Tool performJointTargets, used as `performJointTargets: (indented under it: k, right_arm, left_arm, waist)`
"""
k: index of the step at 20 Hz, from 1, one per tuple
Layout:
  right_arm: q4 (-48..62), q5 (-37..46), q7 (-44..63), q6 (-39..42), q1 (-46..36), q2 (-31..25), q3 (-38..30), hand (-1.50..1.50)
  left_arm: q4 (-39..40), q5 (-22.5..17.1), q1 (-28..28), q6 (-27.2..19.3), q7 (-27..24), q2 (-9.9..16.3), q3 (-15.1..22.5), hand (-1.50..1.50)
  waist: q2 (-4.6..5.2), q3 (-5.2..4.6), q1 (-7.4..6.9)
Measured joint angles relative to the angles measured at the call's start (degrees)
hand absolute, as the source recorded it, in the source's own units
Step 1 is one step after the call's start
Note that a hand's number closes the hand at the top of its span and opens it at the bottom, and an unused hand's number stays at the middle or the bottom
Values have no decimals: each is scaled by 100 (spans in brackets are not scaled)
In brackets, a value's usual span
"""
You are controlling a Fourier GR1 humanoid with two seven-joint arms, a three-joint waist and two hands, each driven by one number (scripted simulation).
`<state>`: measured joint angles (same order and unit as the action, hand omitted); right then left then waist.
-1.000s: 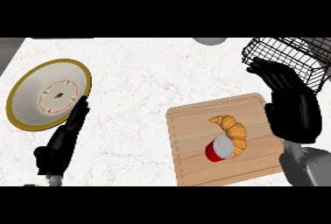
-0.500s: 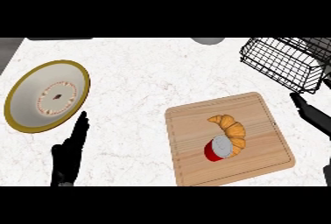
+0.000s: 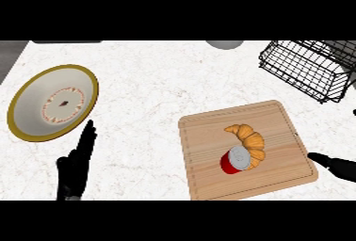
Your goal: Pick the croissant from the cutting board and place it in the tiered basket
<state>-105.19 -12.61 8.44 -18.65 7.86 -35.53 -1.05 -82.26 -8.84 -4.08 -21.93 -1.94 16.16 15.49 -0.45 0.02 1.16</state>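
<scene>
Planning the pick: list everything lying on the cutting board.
On the cutting board lie the croissant and a red can standing upright, touching the croissant. The can hides part of the croissant's lower end.

Croissant (image 3: 249, 138): was golden-brown.
Can (image 3: 236, 161): was red, grey-topped.
Cutting board (image 3: 278, 126): was pale wood.
Plate (image 3: 29, 100): was cream, gold-rimmed.
Basket (image 3: 306, 69): was black wire.
Counter (image 3: 160, 75): was white marble.

Red can (image 3: 236, 161) touching croissant (image 3: 248, 140) on its left, croissant's right side open, bare board (image 3: 208, 136) around.
</scene>
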Motion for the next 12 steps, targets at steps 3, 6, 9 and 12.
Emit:
performJointTargets:
  k: [3, 6, 9, 12]
  right_arm:
    - [-438, 326, 740, 329, 180, -710, 213, -150]
    - [-892, 795, 1613, 506, 216, -1309, 500, -150]
    - [-1359, 1322, 2633, 554, 53, -1727, 782, -150]
    - [-1807, 1899, 3690, 532, -217, -1845, 1165, -150]
  left_arm:
    - [-34, 19, -4, 5, 19, -6, 13, 0]
    - [-28, 24, 20, 32, 26, 0, 3, 0]
    - [-20, 29, 72, 61, 72, -18, 7, 0]
    - [-31, 39, 89, 122, 91, -23, 16, 0]
  waist:
    - [-3, -6, -11]
    - [6, -15, -60]
    - [16, -14, -116]
    - [21, -8, -158]
